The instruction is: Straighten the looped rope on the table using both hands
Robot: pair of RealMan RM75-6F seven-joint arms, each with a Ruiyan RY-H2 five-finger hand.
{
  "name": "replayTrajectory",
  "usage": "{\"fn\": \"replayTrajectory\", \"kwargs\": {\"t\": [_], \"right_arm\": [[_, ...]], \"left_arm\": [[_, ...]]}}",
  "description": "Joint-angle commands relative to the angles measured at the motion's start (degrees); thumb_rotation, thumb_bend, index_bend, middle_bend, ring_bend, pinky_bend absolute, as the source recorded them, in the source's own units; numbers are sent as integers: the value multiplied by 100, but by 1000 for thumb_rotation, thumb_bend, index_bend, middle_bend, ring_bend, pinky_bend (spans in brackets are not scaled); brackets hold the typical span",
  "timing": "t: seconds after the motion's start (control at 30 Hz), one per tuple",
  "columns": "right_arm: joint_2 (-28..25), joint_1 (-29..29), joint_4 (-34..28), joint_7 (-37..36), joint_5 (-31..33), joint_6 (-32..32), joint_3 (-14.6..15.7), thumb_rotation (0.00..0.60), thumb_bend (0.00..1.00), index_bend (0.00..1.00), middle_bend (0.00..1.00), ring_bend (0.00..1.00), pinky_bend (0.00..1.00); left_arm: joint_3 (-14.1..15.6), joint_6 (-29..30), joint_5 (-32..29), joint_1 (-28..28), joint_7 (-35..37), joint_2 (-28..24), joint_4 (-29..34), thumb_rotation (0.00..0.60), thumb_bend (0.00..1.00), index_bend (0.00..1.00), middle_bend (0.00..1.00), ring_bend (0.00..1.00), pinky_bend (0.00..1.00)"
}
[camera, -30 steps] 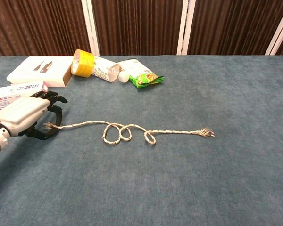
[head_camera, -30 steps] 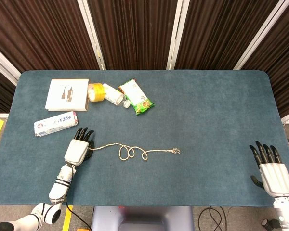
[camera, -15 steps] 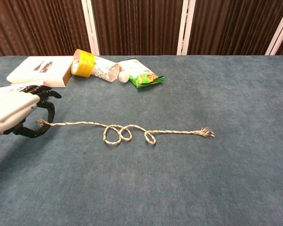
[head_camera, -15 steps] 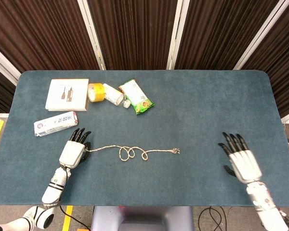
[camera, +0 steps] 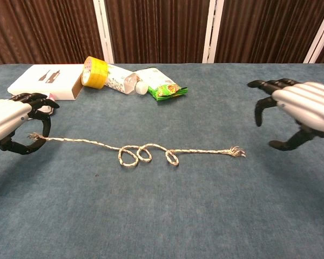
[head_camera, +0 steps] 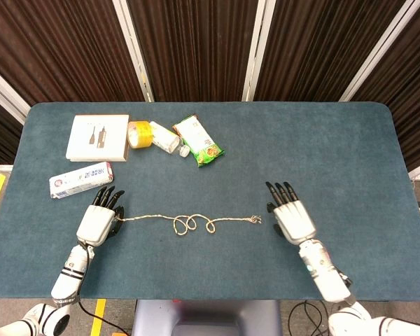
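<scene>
A thin tan rope (head_camera: 189,222) (camera: 143,152) lies across the table's middle, with three small loops near its centre and a frayed right end (camera: 237,151). My left hand (head_camera: 99,222) (camera: 11,123) pinches the rope's left end just above the cloth. My right hand (head_camera: 291,215) (camera: 299,108) hovers a little to the right of the frayed end, fingers spread and curved, holding nothing and apart from the rope.
At the back left lie a white box (head_camera: 98,137), a yellow tape roll (head_camera: 138,134), a small bottle (head_camera: 165,138) and a green snack packet (head_camera: 199,141). A white carton (head_camera: 81,179) lies just behind my left hand.
My left hand has pulled the rope's left end further left, stretching that part straight. My right hand has travelled from the table's right edge to beside the frayed end.
</scene>
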State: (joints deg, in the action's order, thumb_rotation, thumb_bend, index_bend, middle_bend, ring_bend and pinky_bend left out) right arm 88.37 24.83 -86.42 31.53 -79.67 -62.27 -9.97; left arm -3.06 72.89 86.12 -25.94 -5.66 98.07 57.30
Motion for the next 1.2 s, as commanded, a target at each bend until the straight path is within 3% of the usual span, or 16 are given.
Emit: {"fn": "replayTrajectory", "kwargs": {"t": [0.03,0.53,1.2], "right_arm": [[382,252,256,303,258,192,-85,600,361,561,0,0,0],[1140,682,935,722,900,427,-30,600,386,575,0,0,0],[1470,1075,1260,1135,1563,544,-40,600,438,646,0,0,0]], "left_arm": [[-3,-5,-3,-1,-16,-13,6,600,441,686,145,1,84],[-53,-109,-74,-37,-40,-36,13,600,440,686,147,1,84],[-94,-160,-118,-72,47,-54,-107,600,440,685,145,2,84]]}}
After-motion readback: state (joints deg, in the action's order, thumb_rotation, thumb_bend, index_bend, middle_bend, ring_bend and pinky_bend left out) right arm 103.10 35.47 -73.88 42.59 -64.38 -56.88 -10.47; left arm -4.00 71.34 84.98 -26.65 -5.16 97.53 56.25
